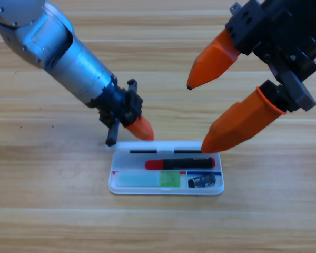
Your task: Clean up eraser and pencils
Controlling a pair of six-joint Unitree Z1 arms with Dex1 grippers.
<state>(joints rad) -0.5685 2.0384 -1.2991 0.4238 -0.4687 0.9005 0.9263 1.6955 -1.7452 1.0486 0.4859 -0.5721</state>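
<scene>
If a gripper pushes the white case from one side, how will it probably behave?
The white case looks thin and plastic, so it is probably light and may slide on the smooth wooden table. The left gripper sits at its raised lid, which seems hinged and may swing instead of moving the case.

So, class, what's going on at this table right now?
The two pencils, a black one with a red end and a pale green one, already lie in the white case, with the eraser beside them. The left gripper is down at the case's lid at the back edge. The right gripper waits, open, above the case's right end.
</scene>
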